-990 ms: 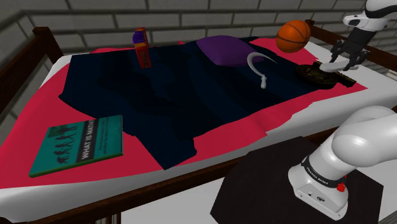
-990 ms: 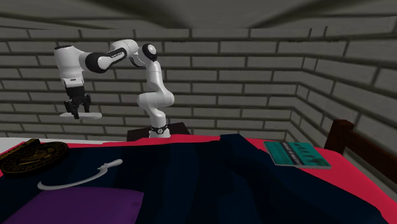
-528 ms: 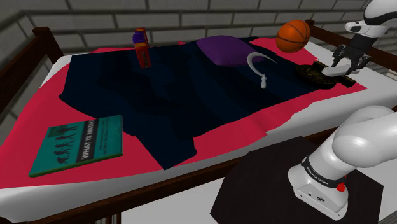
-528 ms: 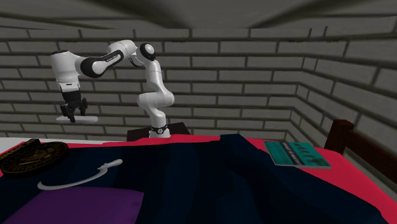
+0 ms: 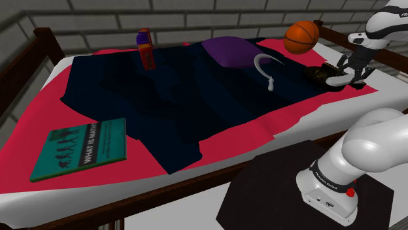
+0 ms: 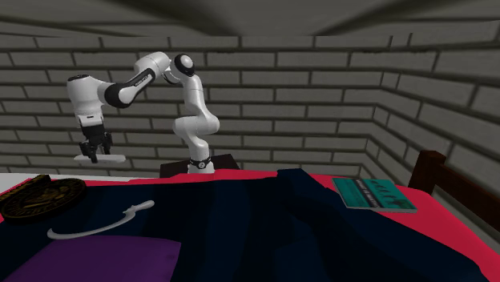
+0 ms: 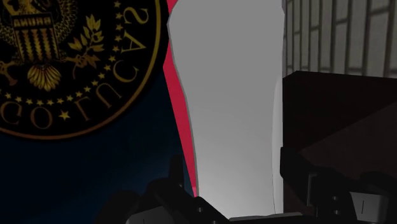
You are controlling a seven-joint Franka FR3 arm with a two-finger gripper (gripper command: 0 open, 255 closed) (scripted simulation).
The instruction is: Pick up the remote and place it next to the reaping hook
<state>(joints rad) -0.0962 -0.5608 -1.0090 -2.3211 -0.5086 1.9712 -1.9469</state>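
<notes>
My black gripper (image 5: 347, 70) is shut on the remote (image 5: 337, 80), a flat pale grey slab, low over the bed's corner at the shoulder view's right. In the wrist view the remote (image 7: 229, 108) runs long between the fingers (image 7: 170, 184), above the red sheet's edge and beside a round dark disc with a gold emblem (image 7: 63, 57). The reaping hook (image 5: 265, 66), a white curved sickle, lies on the dark blue blanket to the left of that disc (image 5: 322, 74). In the second exterior view the gripper (image 6: 94, 154) holds the remote (image 6: 104, 158) beyond the hook (image 6: 96, 224).
An orange basketball (image 5: 301, 36) and a purple pillow (image 5: 229, 51) sit at the bed's far side. A red and purple bottle (image 5: 146, 49) stands further left. A green book (image 5: 82, 149) lies on the red sheet. Wooden rails (image 5: 26, 62) frame the bed.
The gripper has come down towards the bed with the remote still clasped, ending lower beside the round disc. Nothing else has moved.
</notes>
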